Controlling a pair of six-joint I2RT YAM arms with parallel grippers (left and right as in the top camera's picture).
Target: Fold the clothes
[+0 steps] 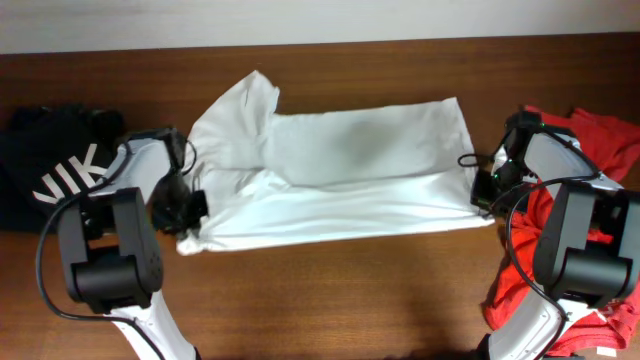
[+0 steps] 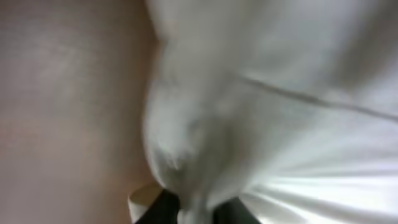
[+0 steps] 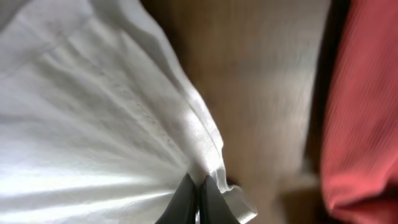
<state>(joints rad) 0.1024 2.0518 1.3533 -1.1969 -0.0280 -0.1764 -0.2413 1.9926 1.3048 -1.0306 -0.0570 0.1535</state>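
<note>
Lying on the brown wooden counter (image 1: 330, 290), the white cotton T-shirt (image 1: 360, 170) is being pinched at both ends by the left fingers (image 2: 160, 209) and closed right fingers (image 3: 185, 200).

Black-and-white arms (image 1: 110, 250) — looped black cables (image 1: 40, 265) (both sides).

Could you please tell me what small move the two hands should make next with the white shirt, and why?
Probably lift both near corners slightly and draw them toward the near side, then let go. The left hand pinches bunched fabric at the shirt's near left corner, the right hand is shut on its near right corner, and the shirt lies spread wide on the table.
</note>
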